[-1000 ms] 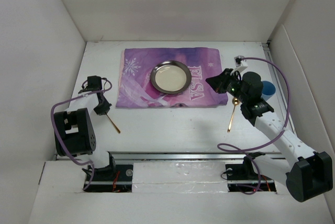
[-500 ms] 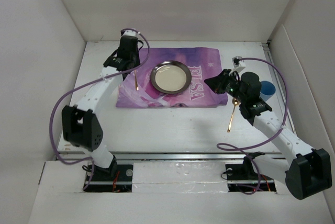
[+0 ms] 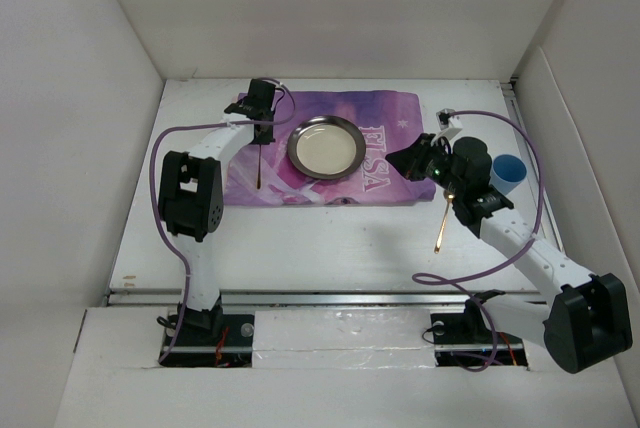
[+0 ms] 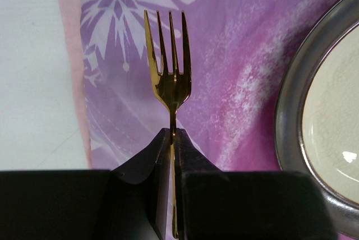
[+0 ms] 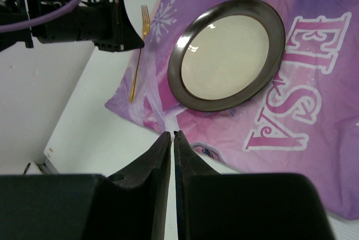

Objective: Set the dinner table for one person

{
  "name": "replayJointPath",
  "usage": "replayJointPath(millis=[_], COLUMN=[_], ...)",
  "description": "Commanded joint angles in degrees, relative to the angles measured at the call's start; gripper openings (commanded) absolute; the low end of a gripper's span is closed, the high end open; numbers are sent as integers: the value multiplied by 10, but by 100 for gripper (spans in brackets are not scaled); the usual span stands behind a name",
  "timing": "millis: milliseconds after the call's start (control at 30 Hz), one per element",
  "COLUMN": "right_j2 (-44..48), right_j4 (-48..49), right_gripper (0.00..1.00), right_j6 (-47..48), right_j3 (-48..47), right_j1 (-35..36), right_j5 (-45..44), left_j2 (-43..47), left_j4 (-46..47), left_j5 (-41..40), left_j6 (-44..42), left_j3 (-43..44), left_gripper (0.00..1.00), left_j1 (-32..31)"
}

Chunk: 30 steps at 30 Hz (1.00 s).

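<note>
Back wall, left wall and right wall are boxing in the dinner table on three sides, all plain white panels. Right wall is showing a slanted seam where one panel is overlapping another. Silver metal rail is running along the table's near edge, with a white ledge sitting just in front of it. Light is coming in soft and even, throwing only faint shadows. A faint pinkish cast is showing low on the back wall.
</note>
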<state>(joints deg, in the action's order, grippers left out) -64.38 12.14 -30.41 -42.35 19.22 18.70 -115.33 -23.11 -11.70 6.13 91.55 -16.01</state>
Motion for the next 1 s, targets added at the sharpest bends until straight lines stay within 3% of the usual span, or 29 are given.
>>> replayJointPath(millis=[0,533,733,800,833,867,967], right_j2=[-6,-20,-30,-31,-31,-33,-36], right_j4=[31,28,23,21,21,21,19], right_gripper=[13,21,24,20,15,0,0], right_j6=[11,17,23,27,28,31,33], right_j3=[-12,-17,-21,-23,-22,-22,-21], right_j1=[8,19,24,24,30,30,30], right_j5=[-9,-9,-24,-34,-41,-46,-56], left_j2=[0,-64,-40,-26,-7,2,55], left_j4=[12,14,6,10,11,9,4], left_j5=[8,-5,-10,-8,-3,-1,32], left_j6=[-3,10,20,23,23,27,50], left_j3=[38,61,72,72,74,77,81], left_gripper=[0,0,29,41,44,45,40], left_j1=[2,7,7,7,7,7,7])
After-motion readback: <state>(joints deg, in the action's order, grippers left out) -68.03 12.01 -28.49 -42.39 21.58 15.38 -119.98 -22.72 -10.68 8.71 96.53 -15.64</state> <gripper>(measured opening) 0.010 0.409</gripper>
